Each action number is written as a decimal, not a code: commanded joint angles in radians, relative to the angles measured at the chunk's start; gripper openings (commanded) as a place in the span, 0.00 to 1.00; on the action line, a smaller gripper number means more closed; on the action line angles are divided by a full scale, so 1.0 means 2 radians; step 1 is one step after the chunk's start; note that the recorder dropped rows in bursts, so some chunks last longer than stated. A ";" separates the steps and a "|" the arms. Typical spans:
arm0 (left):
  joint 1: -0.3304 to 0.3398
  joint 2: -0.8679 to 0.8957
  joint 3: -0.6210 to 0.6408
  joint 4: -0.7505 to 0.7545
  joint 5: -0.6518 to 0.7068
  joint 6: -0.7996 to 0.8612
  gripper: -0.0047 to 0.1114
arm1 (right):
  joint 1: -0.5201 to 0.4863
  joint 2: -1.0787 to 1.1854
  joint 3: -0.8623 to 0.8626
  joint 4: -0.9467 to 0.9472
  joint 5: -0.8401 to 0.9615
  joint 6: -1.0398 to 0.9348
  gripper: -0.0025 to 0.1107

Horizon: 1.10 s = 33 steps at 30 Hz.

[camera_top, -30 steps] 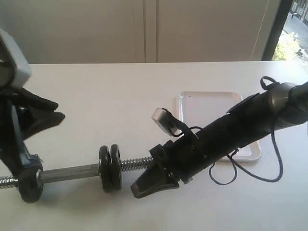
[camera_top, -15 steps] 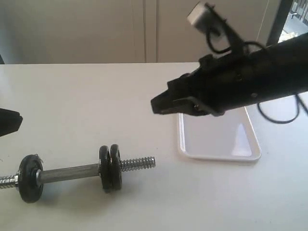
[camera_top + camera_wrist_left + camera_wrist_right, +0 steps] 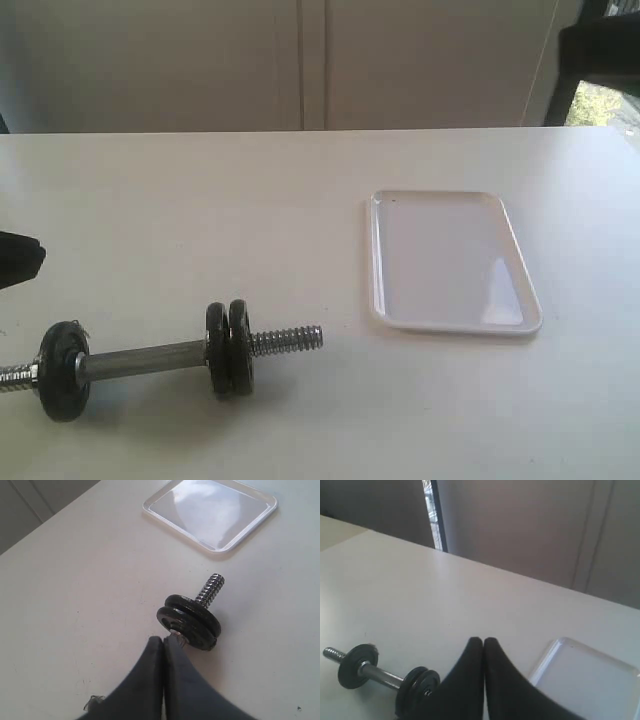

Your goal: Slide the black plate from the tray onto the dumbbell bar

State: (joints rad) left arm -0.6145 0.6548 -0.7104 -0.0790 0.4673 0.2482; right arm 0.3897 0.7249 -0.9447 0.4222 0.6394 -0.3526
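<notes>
The dumbbell bar [image 3: 140,358] lies on the table at the front left, its threaded end [image 3: 287,340] bare. Two black discs sit pressed together on it; the outer one, nearer that end, is the black plate [image 3: 241,346]. A third disc [image 3: 62,371] sits near the bar's other end. The white tray [image 3: 383,262] holds nothing. My left gripper [image 3: 163,639] is shut and empty, hovering high above the table on the left. The right gripper [image 3: 483,641] is shut and empty, high above the table on the right.
Only the tip of the left gripper [image 3: 25,258] shows at the exterior view's left edge. A dark part of the right arm [image 3: 600,50] fills the top right corner. Cabinet doors stand behind the table's far edge.
The right gripper has drawn back from the bar's threaded end and risen up and right, almost out of the exterior view. The left gripper left the bar's left end and withdrew left.
</notes>
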 commanded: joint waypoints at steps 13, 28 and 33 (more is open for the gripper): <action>0.110 -0.121 0.000 -0.009 0.003 -0.005 0.04 | -0.002 -0.073 0.001 -0.051 0.020 0.024 0.02; 0.244 -0.298 0.000 -0.009 0.003 -0.005 0.04 | -0.002 -0.073 0.001 -0.051 0.020 0.024 0.02; 0.256 -0.324 0.000 -0.009 0.003 -0.005 0.04 | -0.002 -0.073 0.001 -0.051 0.020 0.024 0.02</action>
State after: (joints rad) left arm -0.1106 0.0285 -0.7104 -0.0865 0.4694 0.2482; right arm 0.3897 0.5844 -0.9447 0.3273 0.6800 -0.3074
